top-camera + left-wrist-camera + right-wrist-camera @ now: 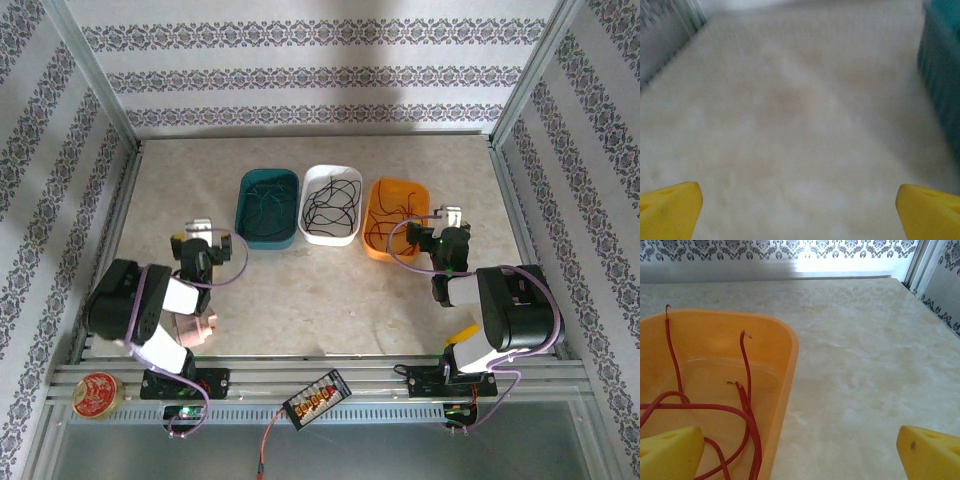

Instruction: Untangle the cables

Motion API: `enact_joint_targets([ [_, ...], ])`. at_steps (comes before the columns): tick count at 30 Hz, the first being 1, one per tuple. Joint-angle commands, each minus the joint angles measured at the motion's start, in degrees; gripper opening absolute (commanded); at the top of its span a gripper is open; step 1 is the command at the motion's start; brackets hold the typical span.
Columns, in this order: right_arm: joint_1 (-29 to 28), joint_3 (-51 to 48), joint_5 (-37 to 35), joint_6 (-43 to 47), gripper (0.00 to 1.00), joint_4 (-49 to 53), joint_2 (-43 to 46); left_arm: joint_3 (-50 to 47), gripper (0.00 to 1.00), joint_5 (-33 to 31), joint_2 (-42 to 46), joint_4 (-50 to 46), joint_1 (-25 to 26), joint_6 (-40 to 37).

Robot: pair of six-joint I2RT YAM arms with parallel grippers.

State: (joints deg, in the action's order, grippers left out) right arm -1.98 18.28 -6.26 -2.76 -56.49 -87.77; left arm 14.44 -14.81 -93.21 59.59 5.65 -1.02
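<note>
Three trays stand in a row at mid-table. The teal tray (pixel 244 222) holds green cables (pixel 266 205), the white tray (pixel 331 169) black cables (pixel 330 207), and the orange tray (pixel 412 187) red cables (pixel 388 216). My left gripper (pixel 201 227) hovers open over bare table left of the teal tray (pixel 942 75), its yellow fingertips (pixel 670 210) wide apart with nothing between them. My right gripper (pixel 452 214) is open beside the orange tray's right rim (pixel 786 390). Red cables (pixel 746 412) curl inside that tray, just left of the gap between the jaws.
A black connector strip (pixel 317 398) with a red lead lies on the front rail, and a round red tin (pixel 98 393) sits at the front left. Metal frame posts and patterned walls close in the table. Bare marble-look tabletop (pixel 330 300) stretches between the arms.
</note>
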Motion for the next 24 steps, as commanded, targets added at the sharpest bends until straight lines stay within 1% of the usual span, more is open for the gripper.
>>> enact_joint_targets([
  [1, 0.3, 0.3, 1.3, 0.6, 0.98, -2.7, -0.2, 1.2, 0.99, 1.1, 1.6, 7.7, 0.4, -1.5],
  [3, 0.3, 0.3, 1.3, 0.6, 0.98, -2.7, -0.2, 3.6, 0.99, 0.2, 0.2, 6.6, 0.3, -1.9],
  [5, 0.3, 0.3, 0.2, 0.1, 0.98, -2.6, -0.3, 5.5, 0.99, 1.7, 1.9, -0.7, -1.2, 0.5],
  [7, 0.2, 1.1, -1.0, -0.2, 0.98, -0.8, -0.3, 6.3, 0.99, 4.1, 1.4, -1.3, -3.0, 1.6],
  [8, 0.2, 1.1, -1.1, -0.1, 0.98, -0.2, -0.2, 6.8, 0.99, 5.0, 1.9, -3.1, -3.7, 2.5],
  [20, 0.3, 1.1, -0.8, 0.0, 0.98, -0.1, -0.2, 6.6, 0.99, 5.4, 1.8, -2.5, -4.1, 2.6],
  [24, 1.1, 2.9, 2.7, 0.1, 0.98, 0.8, -0.3, 6.5, 0.99, 5.4, 1.8, -2.5, -4.2, 2.6],
])
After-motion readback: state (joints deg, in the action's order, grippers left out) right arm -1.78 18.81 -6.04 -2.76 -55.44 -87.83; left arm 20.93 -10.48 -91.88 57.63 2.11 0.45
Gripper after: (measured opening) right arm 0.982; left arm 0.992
